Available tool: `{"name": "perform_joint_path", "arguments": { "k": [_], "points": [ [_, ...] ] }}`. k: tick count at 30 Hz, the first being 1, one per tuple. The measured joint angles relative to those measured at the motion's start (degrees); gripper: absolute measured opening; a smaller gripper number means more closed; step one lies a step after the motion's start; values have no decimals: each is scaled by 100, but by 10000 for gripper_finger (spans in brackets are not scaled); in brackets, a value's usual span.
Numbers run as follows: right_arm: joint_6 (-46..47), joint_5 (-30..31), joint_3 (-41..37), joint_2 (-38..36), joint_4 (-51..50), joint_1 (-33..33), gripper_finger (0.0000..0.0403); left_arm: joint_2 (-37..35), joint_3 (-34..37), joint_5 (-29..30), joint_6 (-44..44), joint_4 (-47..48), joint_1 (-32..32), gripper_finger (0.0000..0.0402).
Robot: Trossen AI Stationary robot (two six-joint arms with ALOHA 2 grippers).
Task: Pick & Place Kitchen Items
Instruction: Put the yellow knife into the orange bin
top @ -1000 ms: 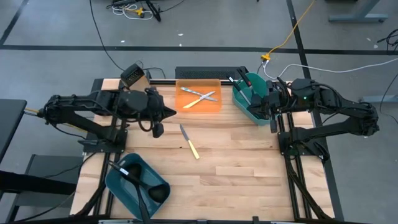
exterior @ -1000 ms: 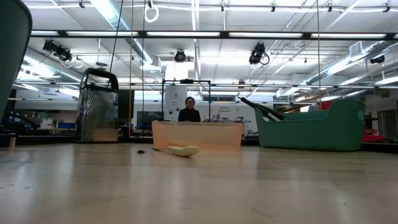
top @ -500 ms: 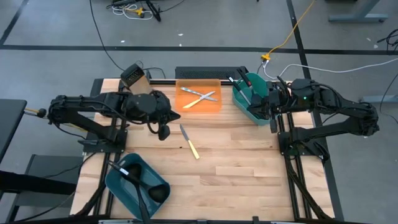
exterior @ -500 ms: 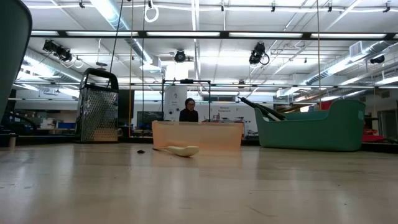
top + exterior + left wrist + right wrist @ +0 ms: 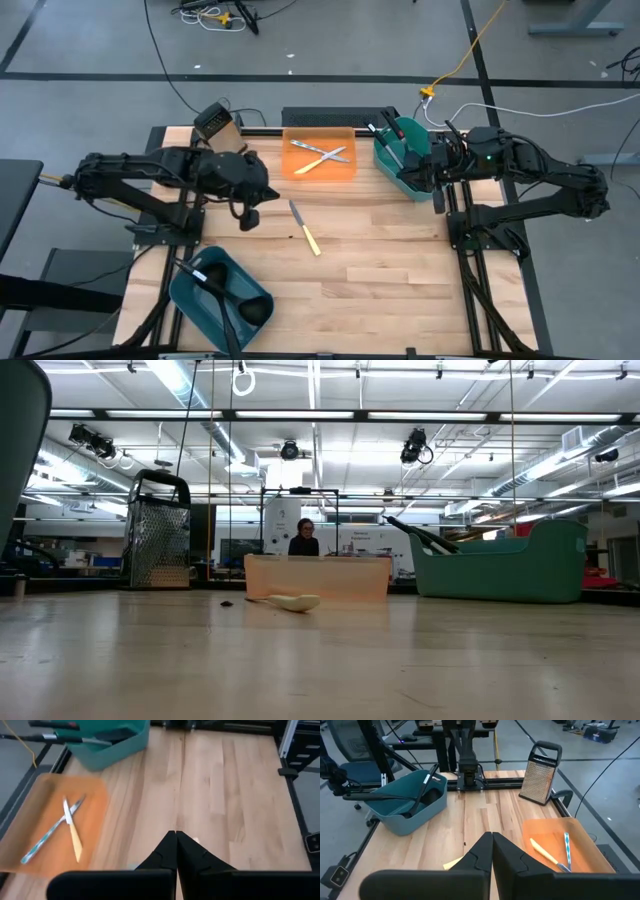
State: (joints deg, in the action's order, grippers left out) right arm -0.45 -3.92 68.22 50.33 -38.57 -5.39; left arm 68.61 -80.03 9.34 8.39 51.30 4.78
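At the near left corner of the pale wooden counter (image 5: 380,260), a teal rectangular bin (image 5: 222,296) is seen from above, with long black ladles (image 5: 215,290) lying inside it. Toward the middle of the counter, a pale yellow-handled knife with a silver blade (image 5: 305,228) lies flat on the bare wood, apart from every container.

The left tool (image 5: 248,215) is held above the counter just left of that knife; in the left wrist view its two dark fingers (image 5: 176,851) are pressed together, with nothing between them. The right tool (image 5: 428,172) is held at the right edge, beside the far teal rectangular bin (image 5: 405,158); in the right wrist view its fingers (image 5: 491,847) are likewise closed together and empty.

Black utensil handles (image 5: 384,137) are seen sticking out of the far bin. At the far edge, centred, a flat orange tray (image 5: 319,156) carries a slim silver utensil (image 5: 318,160) crossed over a second pale yellow-handled piece (image 5: 75,835). A metal box grater (image 5: 215,124) stands upright at the far left corner. In the low view a person (image 5: 304,538) is seen well behind the counter.
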Motion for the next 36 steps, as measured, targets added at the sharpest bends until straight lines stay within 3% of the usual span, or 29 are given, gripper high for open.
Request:
{"name": "perform_joint_path", "arguments": {
  "k": [7,16,27,36],
  "points": [
    [0,0,-2,29,-1,-2,13,-435,-7,8,-318,296,0,2],
    [-2,0,-1,111,63,-2,13,-1010,1,247,-27,483,0,2],
    [99,-56,-8,321,275,2,5,-1162,-2,326,-49,496,0,2],
    [-107,-57,-948,207,1640,2,3,-1167,-2,352,-26,493,0,2]
  ]
}}
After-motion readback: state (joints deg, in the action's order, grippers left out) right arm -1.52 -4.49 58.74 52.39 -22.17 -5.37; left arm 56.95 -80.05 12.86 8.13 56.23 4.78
